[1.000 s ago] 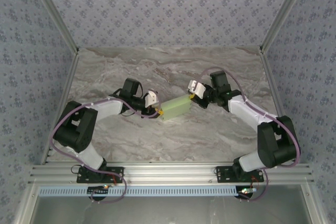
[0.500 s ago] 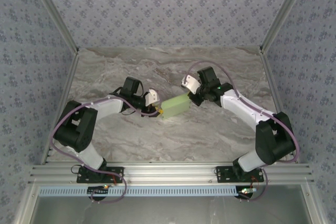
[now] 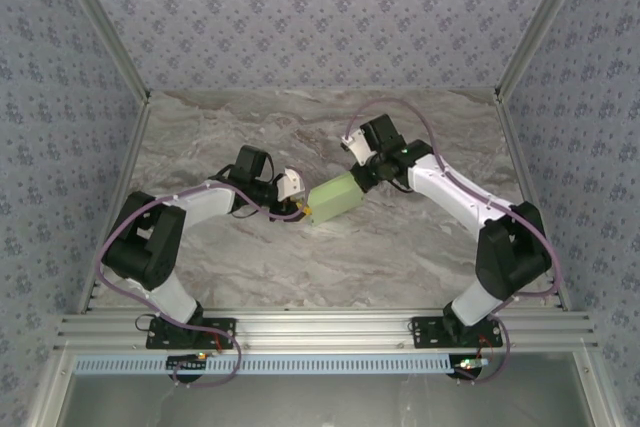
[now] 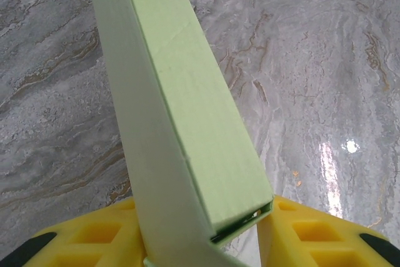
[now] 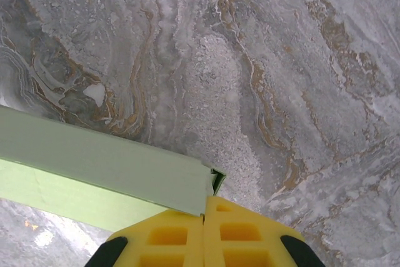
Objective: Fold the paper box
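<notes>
The paper box point(image 3: 335, 197) is a pale green closed rectangular box lying slanted at mid-table. My left gripper point(image 3: 298, 210) is shut on its near-left end; in the left wrist view the box point(image 4: 187, 92) runs away from the gripper point(image 4: 203, 220), between the yellow fingers point(image 4: 309, 229), and a thin slit shows at its near end. My right gripper point(image 3: 363, 176) is shut with nothing between its pads. Its tips point(image 5: 204, 207) touch the top corner of the box's point(image 5: 106, 167) far-right end, where a small flap edge sticks out.
The box rests on a grey marbled tabletop point(image 3: 420, 247). Patterned walls point(image 3: 320, 17) with aluminium rails close in the back and both sides. Both arms reach inward, with their elbows out to the sides.
My right arm has swung left and farther back, bringing its shut gripper round to the box's far-right end. The box has turned slightly. The left arm has kept its hold and barely moved.
</notes>
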Robot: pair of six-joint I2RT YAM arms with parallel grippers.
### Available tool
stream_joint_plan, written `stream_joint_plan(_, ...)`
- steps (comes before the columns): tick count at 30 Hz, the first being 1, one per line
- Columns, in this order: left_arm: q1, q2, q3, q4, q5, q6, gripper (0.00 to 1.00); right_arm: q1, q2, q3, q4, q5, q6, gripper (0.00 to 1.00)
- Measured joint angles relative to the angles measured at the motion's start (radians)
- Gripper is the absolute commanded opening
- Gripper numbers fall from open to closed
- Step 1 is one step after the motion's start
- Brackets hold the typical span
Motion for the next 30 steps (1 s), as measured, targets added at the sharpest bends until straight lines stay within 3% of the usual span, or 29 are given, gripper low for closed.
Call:
stream_joint_plan(18, -0.011, 0.013, 0.023, -0.027, -0.013, 0.000, 0.41, -0.019, 0.085, 0.124, -0.167, -0.017, 0.150, 0.08)
stream_joint_plan(30, -0.011, 0.017, 0.032, -0.037, -0.021, -0.001, 0.41, -0.019, 0.091, 0.112, -0.143, -0.012, 0.197, 0.07)
